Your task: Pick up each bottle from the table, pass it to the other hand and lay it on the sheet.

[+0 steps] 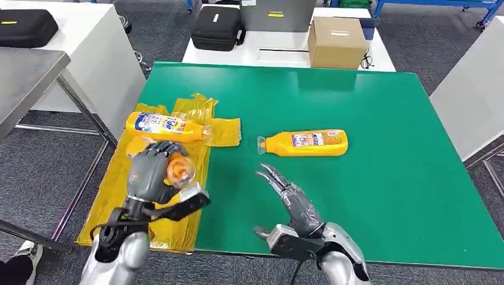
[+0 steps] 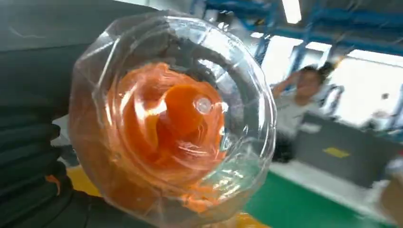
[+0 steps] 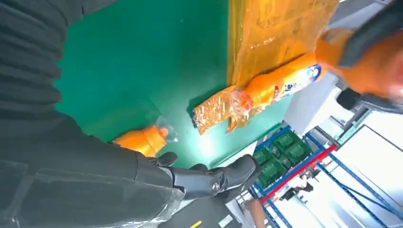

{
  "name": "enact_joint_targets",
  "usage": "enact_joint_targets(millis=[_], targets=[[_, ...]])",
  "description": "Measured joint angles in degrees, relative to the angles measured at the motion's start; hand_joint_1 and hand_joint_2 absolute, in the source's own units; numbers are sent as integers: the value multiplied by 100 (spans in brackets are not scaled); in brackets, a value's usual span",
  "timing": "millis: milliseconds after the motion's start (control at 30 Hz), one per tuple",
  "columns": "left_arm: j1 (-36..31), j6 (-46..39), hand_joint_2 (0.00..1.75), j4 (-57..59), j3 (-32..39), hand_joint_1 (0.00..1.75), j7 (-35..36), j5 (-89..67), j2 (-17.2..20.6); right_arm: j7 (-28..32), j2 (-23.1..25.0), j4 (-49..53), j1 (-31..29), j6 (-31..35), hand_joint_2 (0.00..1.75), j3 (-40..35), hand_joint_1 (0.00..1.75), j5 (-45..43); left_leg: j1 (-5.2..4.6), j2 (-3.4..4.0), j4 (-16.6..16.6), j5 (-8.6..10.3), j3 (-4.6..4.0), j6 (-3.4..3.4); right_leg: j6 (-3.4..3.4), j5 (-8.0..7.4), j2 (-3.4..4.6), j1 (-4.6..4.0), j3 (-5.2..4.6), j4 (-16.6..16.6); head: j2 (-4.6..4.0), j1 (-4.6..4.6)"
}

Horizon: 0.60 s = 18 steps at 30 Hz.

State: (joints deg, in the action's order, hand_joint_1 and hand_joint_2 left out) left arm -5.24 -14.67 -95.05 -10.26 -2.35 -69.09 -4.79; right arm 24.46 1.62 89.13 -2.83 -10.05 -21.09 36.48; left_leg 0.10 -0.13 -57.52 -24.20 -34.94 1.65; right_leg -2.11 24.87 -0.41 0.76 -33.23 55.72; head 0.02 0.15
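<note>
My left hand (image 1: 151,172) grips an orange bottle (image 1: 180,170) over the sheet (image 1: 113,196); its wrist view shows the clear cap (image 2: 199,102). My right hand (image 1: 291,202) lies open and holds nothing, a second bottle (image 1: 306,143) at its twelve o'clock.

held bottle (image 1: 179,170): body hidden by left robot hand (image 1: 151,173) | person (image 2: 304,102): blurred | counter (image 1: 356,196): near edge hidden by arms

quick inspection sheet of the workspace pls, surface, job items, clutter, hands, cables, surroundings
surface: green table, yellow sheet draped over its left edge
job's things: one bottle lying on the sheet; second bottle lying on bare green; third bottle gripped by the left hand
clutter: nothing seen on the green table
hands: left hand holds a bottle above the sheet; right hand open, fingers spread
cables: black cable at right wrist
surroundings: cardboard box, black case, person beyond
</note>
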Motion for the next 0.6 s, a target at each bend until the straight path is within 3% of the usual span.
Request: enact_joint_targets(millis=[167, 367, 400, 433, 467, 600], targets=[[-790, 11, 175, 1303, 357, 175, 453, -354, 140, -28, -2, -35, -48, 2, 175, -35, 0, -89, 1, 1, 0, 6, 0, 2, 0, -1, 0, 1, 2, 2, 0, 2], [-1401, -138, 175, 2550, 621, 175, 517, -523, 267, -59, -26, -35, -53, 24, 175, -90, 0, -118, 1, 2, -1, 5, -2, 2, -1, 0, 0, 3, -1, 2, 0, 4], [-1480, -142, 175, 2718, 639, 51, 497, -529, 282, -68, -29, -35, -52, 41, 175, -96, 0, -118, 0, 1, -1, 5, -3, 2, -1, 0, -1, 4, -1, 2, 0, 2], [-1565, -142, 175, 2853, 648, 51, 482, -536, 295, -83, -31, -35, -52, 57, 175, -98, 0, -116, 0, 0, -1, 5, -3, 2, -1, 0, -1, 4, -1, 2, 0, 0], [-1652, -149, 175, 2999, 652, 0, 482, -553, 306, -98, -31, -33, -52, 65, 175, -101, 0, -111, -1, 0, -1, 4, -3, 2, -2, 0, -1, 4, -1, 2, 0, 2], [-1917, -282, 175, 3509, 670, 0, 408, -588, 310, -168, -31, -31, -47, 85, 175, -127, 0, -50, -1, 2, -1, 4, -2, 3, -1, -1, 1, 3, -1, 1, 0, 2]])
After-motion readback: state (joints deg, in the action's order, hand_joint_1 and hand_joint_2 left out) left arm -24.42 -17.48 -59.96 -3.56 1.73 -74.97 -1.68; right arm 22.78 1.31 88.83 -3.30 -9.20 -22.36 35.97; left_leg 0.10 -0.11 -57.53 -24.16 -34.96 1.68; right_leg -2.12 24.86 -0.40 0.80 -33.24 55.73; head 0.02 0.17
